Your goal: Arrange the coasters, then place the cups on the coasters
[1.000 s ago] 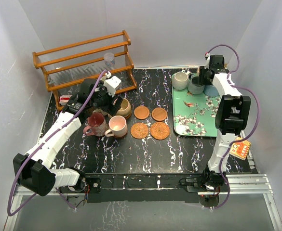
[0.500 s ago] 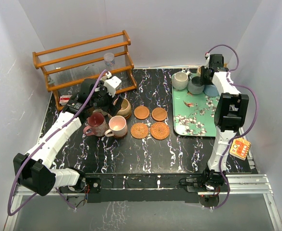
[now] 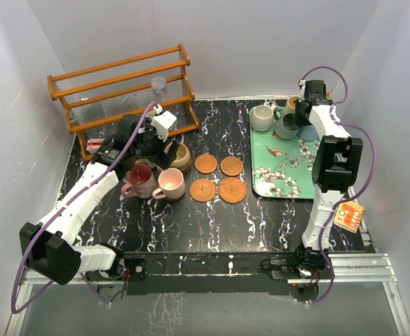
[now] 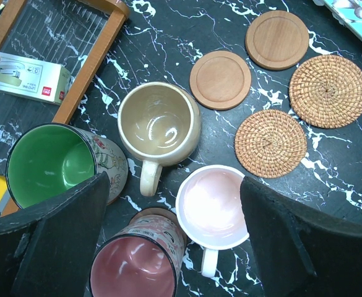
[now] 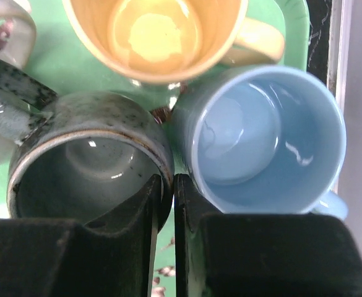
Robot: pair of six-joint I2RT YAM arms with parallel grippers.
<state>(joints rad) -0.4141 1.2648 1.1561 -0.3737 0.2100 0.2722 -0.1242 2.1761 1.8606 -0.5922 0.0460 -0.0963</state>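
My right gripper (image 5: 168,185) is pinched down on the rim of the speckled grey-blue ceramic mug (image 5: 88,161) — one finger inside, the other outside, against the glossy light-blue mug (image 5: 261,136). A yellow mug (image 5: 150,31) sits just behind both, all on the green floral tray (image 5: 51,62). My left gripper (image 4: 173,185) hangs with jaws spread wide, holding nothing, above the pale pink mug (image 4: 211,207). The maroon mug (image 4: 134,272), tan mug (image 4: 159,124) and green-lined mug (image 4: 51,164) crowd beside it. Just right of them on the black marble table (image 4: 168,37) lie four discs — two round wooden coasters (image 4: 220,80) behind two woven wicker coasters (image 4: 270,143).
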